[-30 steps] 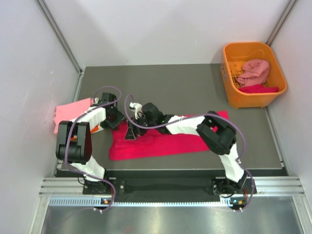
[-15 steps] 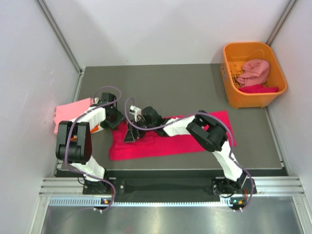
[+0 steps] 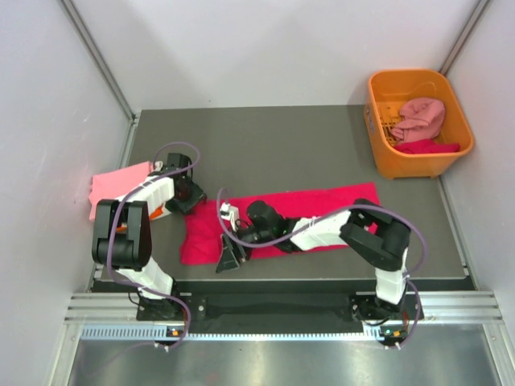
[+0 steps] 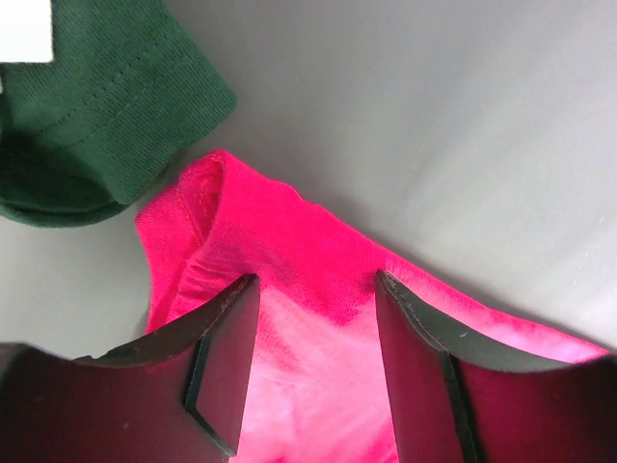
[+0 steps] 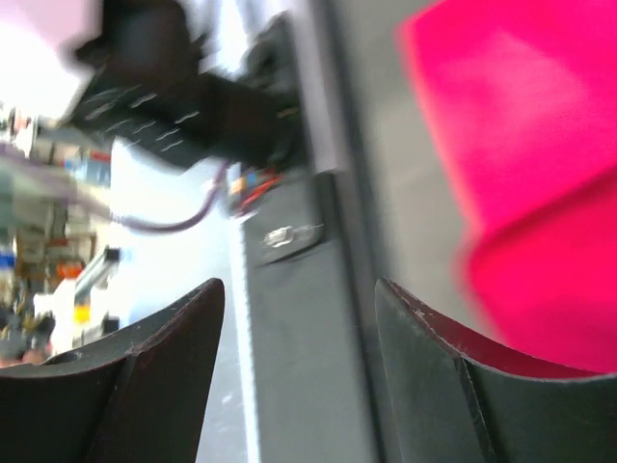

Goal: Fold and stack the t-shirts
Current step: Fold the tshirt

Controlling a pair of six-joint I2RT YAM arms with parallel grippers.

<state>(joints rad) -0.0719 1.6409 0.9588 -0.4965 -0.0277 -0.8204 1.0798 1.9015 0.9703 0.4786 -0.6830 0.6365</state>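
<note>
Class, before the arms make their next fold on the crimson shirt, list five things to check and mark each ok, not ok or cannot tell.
1. Left tool open over the crimson shirt corner: ok.
2. Right tool open and empty: ok.
3. Right tool lined up with the shirt's near edge: cannot tell, that wrist view is blurred.
4. Dark green shirt apart from the left tool: ok.
5. Crimson shirt wholly on the table: ok.

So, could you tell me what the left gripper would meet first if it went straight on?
Probably the crimson-pink t-shirt: the left gripper has open jaws framing its corner straight ahead, with the dark green shirt off to the side. Depth is unclear.
</note>
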